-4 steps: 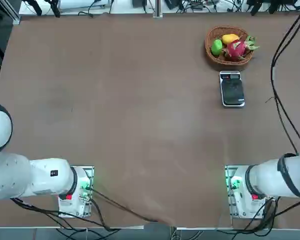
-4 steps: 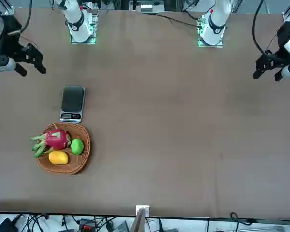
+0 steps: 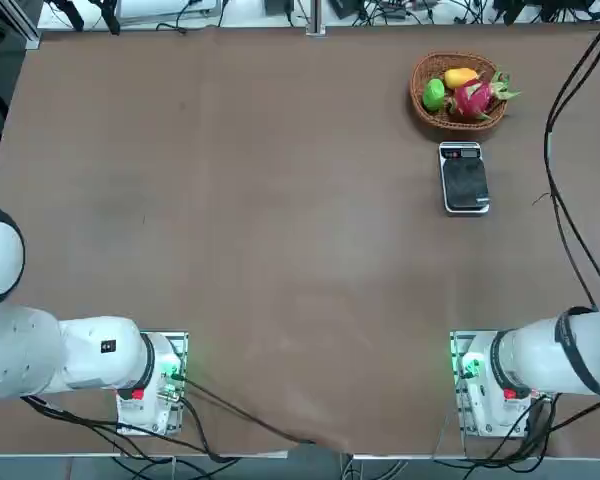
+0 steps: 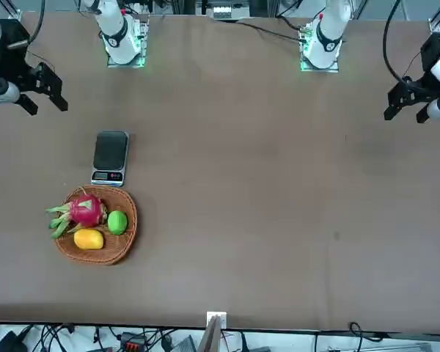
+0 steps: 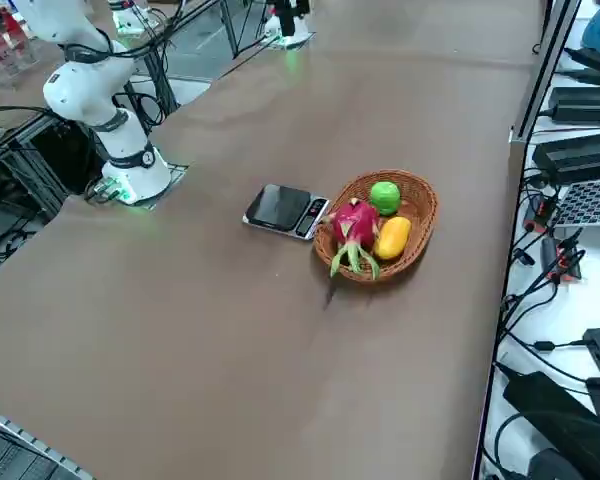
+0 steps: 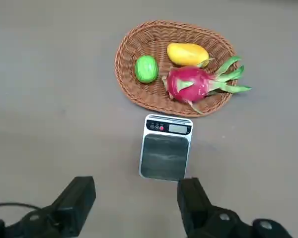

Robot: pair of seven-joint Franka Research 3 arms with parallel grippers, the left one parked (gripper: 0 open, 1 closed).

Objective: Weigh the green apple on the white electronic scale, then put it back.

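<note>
The green apple (image 6: 146, 68) lies in a round wicker basket (image 6: 125, 45), on the side away from the pink fruit. In the top view the green apple (image 3: 433, 94) is at the basket's left. The white electronic scale (image 6: 166, 148) sits flat on the table just beside the basket, its display strip toward it and its dark platform bare. In the front view the scale (image 4: 111, 155) is just beyond the green apple (image 4: 117, 222). My right gripper (image 6: 136, 201) hovers open and empty above the table, short of the scale. The front view shows the right gripper (image 4: 42, 92) at the far left edge.
A pink dragon fruit (image 6: 191, 85) and a yellow-orange fruit (image 6: 187, 53) share the basket with the apple. Black cables (image 3: 565, 210) run along the table's right side. The brown table (image 3: 260, 200) spreads wide to the left of the scale.
In the front view my right gripper has hardly moved. The apple, basket and scale have not moved.
</note>
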